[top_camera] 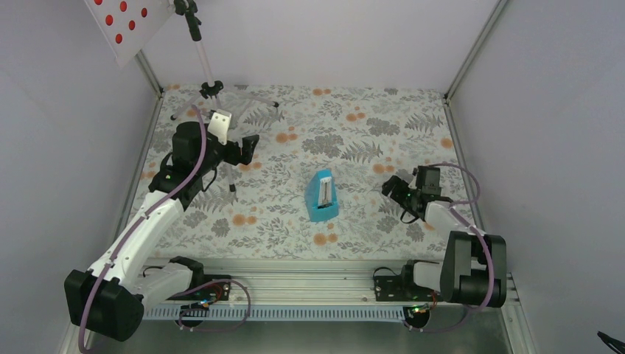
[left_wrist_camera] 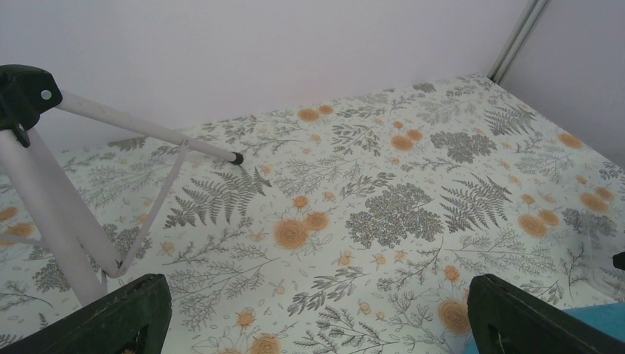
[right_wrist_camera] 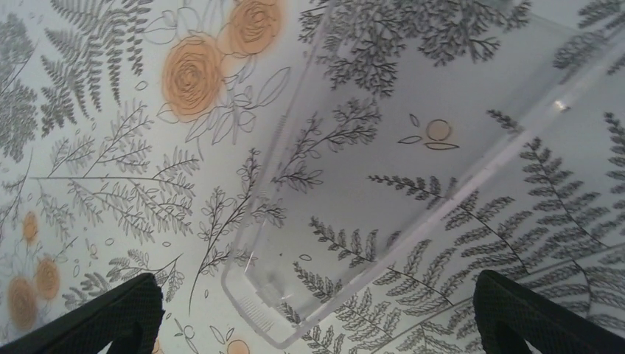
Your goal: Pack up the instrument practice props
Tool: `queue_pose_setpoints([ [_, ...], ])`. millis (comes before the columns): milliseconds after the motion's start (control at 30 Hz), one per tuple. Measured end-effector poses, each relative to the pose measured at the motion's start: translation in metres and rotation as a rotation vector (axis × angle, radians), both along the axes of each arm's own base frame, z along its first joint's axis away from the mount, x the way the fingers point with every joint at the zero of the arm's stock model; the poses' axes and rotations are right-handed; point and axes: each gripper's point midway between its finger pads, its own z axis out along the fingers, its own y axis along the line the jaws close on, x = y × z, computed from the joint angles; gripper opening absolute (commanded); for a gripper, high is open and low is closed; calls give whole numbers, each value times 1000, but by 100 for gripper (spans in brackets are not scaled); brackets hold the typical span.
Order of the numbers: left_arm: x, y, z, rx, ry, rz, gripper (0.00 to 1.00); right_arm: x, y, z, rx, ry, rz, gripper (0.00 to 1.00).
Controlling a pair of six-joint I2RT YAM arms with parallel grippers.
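**Desk:** Where do the props sit?

**Photographer:** The silver music stand (top_camera: 205, 65) is upright in the far-left corner of the floral table (top_camera: 383, 140), with its tripod legs spread. Its pale desk (top_camera: 133, 37), dotted with red, runs out of the top of the overhead view. The turquoise metronome (top_camera: 322, 198) sits mid-table between the two arms, touched by neither.

**Desk:** And the pincers?

**Photographer:** Both are spread wide and hold nothing. The left gripper (top_camera: 249, 150) hovers just beside the stand's near legs. The right gripper (top_camera: 394, 198) hangs near the right edge, and its wrist view looks down on a clear plastic container (right_wrist_camera: 383, 169) lying on the cloth.
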Motion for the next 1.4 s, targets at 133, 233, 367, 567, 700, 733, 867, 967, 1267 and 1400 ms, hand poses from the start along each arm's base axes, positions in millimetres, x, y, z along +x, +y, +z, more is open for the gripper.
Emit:
queue_pose_setpoints([
  [133, 0, 0, 0, 0, 0, 0, 100, 1, -1, 0, -9, 24, -41, 100],
  [233, 0, 1, 0, 0, 1, 2, 100, 7, 2, -1, -24, 43, -50, 98],
  [367, 0, 1, 0, -1, 1, -1, 100, 17, 6, -5, -59, 83, -54, 95],
  [567, -1, -2, 0, -6, 3, -15, 100, 25, 12, -11, -153, 120, -40, 94],
  [700, -2, -3, -1, -8, 5, -21, 100, 32, 11, -14, -214, 143, -44, 93],
  [733, -2, -3, -1, -8, 6, -22, 100, 35, 11, -15, -229, 146, -43, 93],
  [867, -2, -3, -1, -8, 5, -22, 100, 40, 16, -18, -276, 161, -27, 87],
  [967, -2, -3, -1, -7, 5, -22, 100, 44, 20, -20, -313, 164, -12, 79],
  [1267, -2, -3, -1, -2, 4, -24, 100, 42, 39, -22, -350, 158, 54, 58],
  [1400, -2, -3, -2, 0, 5, -24, 100, 39, 52, -22, -356, 147, 116, 53],
])
